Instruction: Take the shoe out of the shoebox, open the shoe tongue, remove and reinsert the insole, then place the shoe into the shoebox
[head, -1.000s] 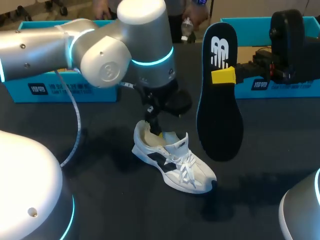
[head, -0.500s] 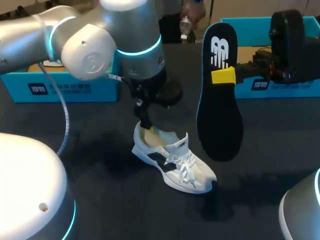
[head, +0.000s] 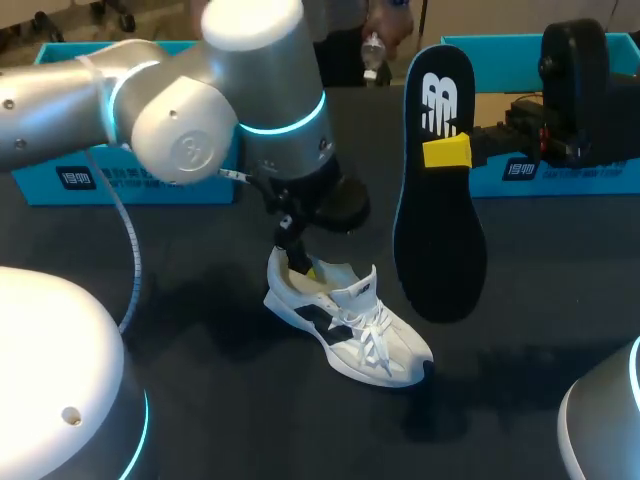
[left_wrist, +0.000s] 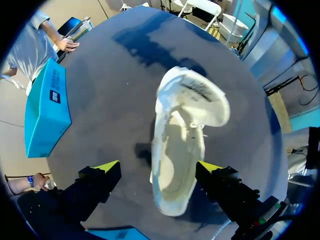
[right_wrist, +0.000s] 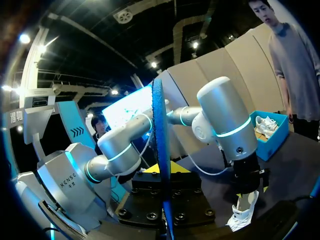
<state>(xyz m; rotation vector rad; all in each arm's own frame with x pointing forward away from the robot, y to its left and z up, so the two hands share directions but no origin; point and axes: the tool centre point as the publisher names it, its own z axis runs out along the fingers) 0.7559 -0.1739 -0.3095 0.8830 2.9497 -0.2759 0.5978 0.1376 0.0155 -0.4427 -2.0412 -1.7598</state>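
A white sneaker (head: 350, 322) with dark side patches lies on the black table, toe toward the front right. My left gripper (head: 298, 258) hangs right over its heel opening, fingers open. In the left wrist view the shoe (left_wrist: 186, 135) lies under and ahead of the left gripper (left_wrist: 159, 167), its heel end between the spread yellow tips, neither visibly pressing it. My right gripper (head: 447, 152) is shut on the black insole (head: 438, 220), held upright in the air right of the shoe. The right wrist view shows the insole (right_wrist: 160, 165) edge-on in the right gripper (right_wrist: 163, 172), with the shoe (right_wrist: 242, 214) far below.
A blue shoebox (head: 130, 178) stands at the back left behind my left arm, and shows beside the gripper in the left wrist view (left_wrist: 47, 110). A second blue box (head: 545, 180) stands at the back right behind the right gripper. Bare black table lies in front of the shoe.
My left arm's elbow swung leftward, and its gripper shifted slightly and rose a little over the shoe's heel. The right arm and the insole have not moved.
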